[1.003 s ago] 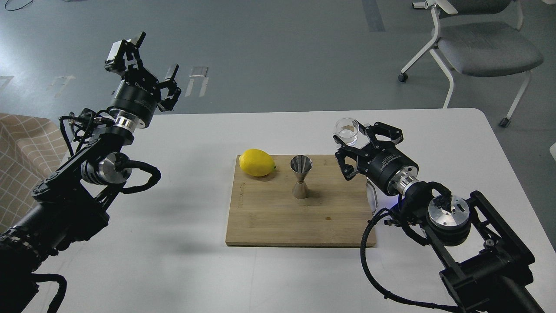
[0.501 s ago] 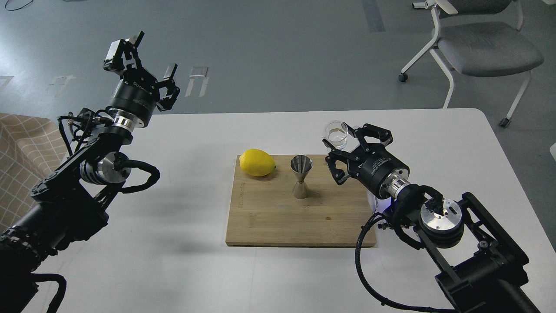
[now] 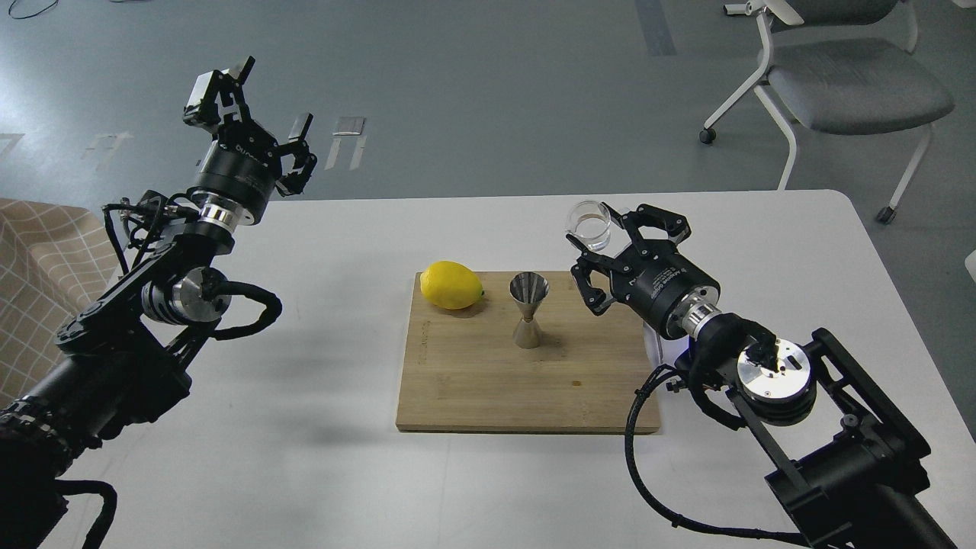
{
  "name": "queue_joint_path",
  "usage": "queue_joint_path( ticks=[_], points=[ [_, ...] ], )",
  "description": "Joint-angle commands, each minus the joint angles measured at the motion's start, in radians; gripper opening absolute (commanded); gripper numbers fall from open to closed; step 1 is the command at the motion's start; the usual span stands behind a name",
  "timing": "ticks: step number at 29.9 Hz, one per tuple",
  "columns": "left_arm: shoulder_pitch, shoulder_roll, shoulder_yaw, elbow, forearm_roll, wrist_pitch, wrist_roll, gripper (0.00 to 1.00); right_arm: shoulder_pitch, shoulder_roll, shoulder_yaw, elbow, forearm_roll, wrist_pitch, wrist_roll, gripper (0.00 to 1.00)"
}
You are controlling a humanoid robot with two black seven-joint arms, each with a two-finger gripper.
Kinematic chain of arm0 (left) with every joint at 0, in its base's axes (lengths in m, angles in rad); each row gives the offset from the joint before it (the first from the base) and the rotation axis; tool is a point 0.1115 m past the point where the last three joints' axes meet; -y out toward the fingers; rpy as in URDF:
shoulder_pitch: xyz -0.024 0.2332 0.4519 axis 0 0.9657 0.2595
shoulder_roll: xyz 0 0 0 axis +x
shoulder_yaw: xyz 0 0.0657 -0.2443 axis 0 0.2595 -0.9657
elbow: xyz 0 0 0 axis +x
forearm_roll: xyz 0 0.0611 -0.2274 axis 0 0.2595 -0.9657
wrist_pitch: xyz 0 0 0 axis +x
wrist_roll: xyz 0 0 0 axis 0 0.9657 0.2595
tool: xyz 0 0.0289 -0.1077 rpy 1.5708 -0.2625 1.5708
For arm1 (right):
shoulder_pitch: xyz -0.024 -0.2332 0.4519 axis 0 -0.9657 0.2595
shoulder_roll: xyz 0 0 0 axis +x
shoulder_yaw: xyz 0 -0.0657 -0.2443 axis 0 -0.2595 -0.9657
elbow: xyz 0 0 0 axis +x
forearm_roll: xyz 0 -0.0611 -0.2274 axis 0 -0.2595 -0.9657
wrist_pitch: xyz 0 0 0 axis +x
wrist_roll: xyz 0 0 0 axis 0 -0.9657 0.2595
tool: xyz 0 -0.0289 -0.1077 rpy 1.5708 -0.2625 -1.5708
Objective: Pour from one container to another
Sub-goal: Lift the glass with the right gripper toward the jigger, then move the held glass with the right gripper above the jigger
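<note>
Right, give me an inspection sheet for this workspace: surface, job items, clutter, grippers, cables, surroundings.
Surface: white table with a wooden cutting board lying flat on it.
Job's things: clear glass cup held up off the table, to the right of the board's far corner, with a little liquid in it; steel jigger upright on the board.
Clutter: lemon on the board, left of the jigger, apart from it.
Grippers: right gripper shut on the cup; left gripper open, raised, holding nothing.
Cables: black cable loops beside the right arm.
Surroundings: grey floor, grey chair beyond the table.
</note>
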Motion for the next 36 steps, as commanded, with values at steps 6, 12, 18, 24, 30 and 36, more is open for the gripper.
queue_joint_path(
  ticks=[6, 12, 18, 24, 30, 36],
  points=[
    [0.000, 0.000, 0.002, 0.000, 0.000, 0.000, 0.000, 0.98, 0.004, -0.009, -0.038, 0.006, -0.018, -0.001, -0.001, 0.41],
    [0.000, 0.000, 0.005, 0.000, 0.000, 0.000, 0.000, 0.98, 0.003, -0.025, -0.050, 0.032, -0.022, -0.003, -0.001, 0.41],
    [0.000, -0.001, 0.006, 0.000, 0.000, 0.000, 0.000, 0.98, -0.002, -0.041, -0.051, 0.038, -0.023, -0.003, -0.001, 0.41],
    [0.000, -0.001, 0.005, 0.000, 0.000, 0.000, 0.000, 0.98, -0.006, -0.055, -0.053, 0.054, -0.023, -0.003, -0.001, 0.41],
    [0.000, -0.003, 0.005, 0.000, 0.000, 0.000, 0.000, 0.98, -0.006, -0.067, -0.056, 0.060, -0.025, -0.005, -0.002, 0.41],
    [0.000, -0.001, 0.005, 0.000, 0.000, 0.000, 0.000, 0.98, -0.003, -0.073, -0.094, 0.063, -0.046, -0.005, -0.002, 0.41]
  ],
)
